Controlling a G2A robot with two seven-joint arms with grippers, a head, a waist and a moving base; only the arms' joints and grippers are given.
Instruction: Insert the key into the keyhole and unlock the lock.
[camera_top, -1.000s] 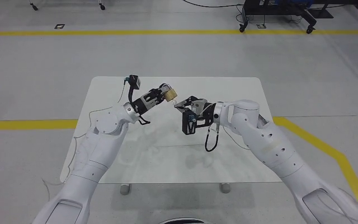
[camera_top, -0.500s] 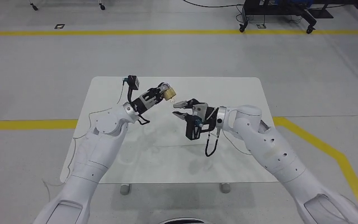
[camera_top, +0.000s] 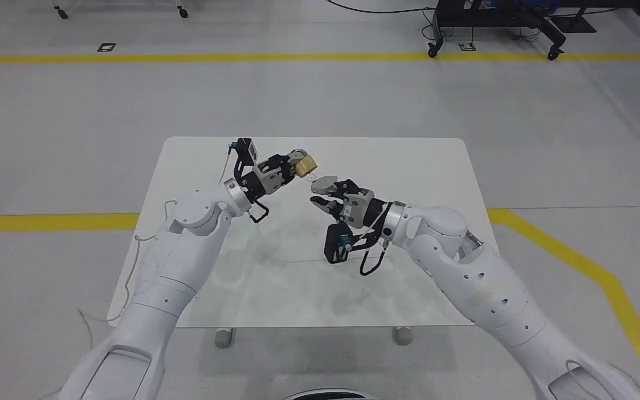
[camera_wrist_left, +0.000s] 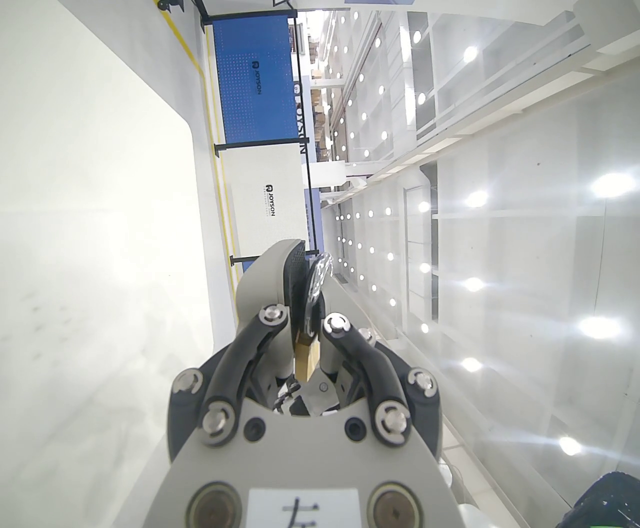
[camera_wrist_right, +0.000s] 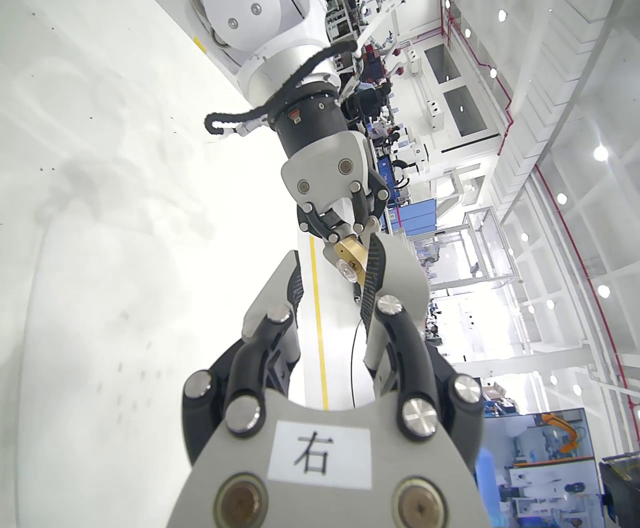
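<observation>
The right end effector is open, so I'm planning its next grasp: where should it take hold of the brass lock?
Probably the free end of the brass lock, which sticks out past the left end effector toward the right end effector. Come straight in from the right arm's side, closing across the body's flat sides.

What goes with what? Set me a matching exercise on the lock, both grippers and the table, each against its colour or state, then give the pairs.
Things:
1. lock
2. left gripper
3. right gripper
4. table

Colours or states:
A. white
B. jaws open
C. brass-coloured
D. jaws shut on the lock

Pairs: 1-C; 2-D; 3-B; 4-A.
</observation>
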